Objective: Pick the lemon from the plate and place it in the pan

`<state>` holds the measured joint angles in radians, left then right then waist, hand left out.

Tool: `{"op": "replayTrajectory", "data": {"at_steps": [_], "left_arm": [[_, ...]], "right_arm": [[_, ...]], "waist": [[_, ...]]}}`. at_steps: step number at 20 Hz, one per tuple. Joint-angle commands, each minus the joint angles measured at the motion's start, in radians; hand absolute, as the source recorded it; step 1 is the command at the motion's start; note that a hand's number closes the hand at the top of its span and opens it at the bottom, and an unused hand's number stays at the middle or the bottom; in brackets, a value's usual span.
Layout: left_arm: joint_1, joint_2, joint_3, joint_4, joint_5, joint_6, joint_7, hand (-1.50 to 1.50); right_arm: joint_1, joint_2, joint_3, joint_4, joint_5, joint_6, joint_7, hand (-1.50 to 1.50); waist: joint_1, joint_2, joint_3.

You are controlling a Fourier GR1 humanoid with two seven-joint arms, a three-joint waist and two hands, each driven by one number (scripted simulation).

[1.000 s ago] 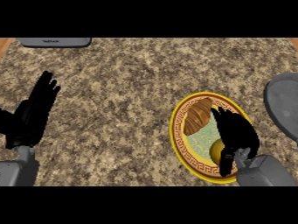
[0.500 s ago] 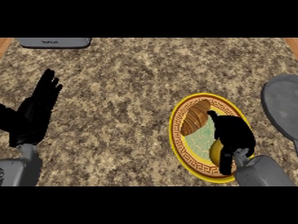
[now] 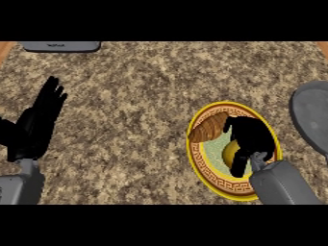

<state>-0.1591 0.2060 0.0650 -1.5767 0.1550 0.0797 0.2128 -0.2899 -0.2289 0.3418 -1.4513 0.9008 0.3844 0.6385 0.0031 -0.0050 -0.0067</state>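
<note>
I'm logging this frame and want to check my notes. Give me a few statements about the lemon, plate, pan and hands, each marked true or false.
1. The lemon is in the pan. False: it is at the plate, under the right hand.
2. The right hand's fingers curl round the lemon. True.
3. The pan lies to the right of the plate. True.
4. The left hand holds a cup. False: it is open with its fingers straight, holding nothing, at the view's left.
</note>
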Motion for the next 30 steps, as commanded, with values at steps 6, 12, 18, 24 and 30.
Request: {"op": "replayTrajectory", "data": {"at_steps": [6,12,18,24,30], "left_arm": [[-0.045,0.007,0.001,-0.019,-0.013,0.019,0.056,0.0],[-0.014,0.002,0.0,0.005,-0.02,0.009,0.028,0.0],[0.012,-0.016,0.007,0.017,-0.01,-0.011,-0.024,0.0],[-0.005,-0.01,0.016,-0.004,-0.005,-0.012,0.024,0.0],[0.03,-0.024,0.003,-0.03,-0.033,0.008,0.021,0.0]], "right_arm": [[-0.293,0.161,-0.186,0.23,0.101,-0.2,0.299,1.5],[-0.42,0.03,-0.09,0.106,0.309,-0.144,0.367,1.5],[-0.52,0.039,-0.109,-0.01,0.383,-0.02,0.443,1.5],[-0.555,0.016,-0.217,-0.033,0.401,-0.015,0.431,1.5],[-0.389,-0.121,-0.36,-0.122,0.38,-0.128,0.315,1.5]], "waist": [[0.016,0.007,0.007],[0.004,0.002,0.006],[-0.003,0.002,0.006],[-0.001,0.003,0.006],[-0.009,0.002,0.007]]}}
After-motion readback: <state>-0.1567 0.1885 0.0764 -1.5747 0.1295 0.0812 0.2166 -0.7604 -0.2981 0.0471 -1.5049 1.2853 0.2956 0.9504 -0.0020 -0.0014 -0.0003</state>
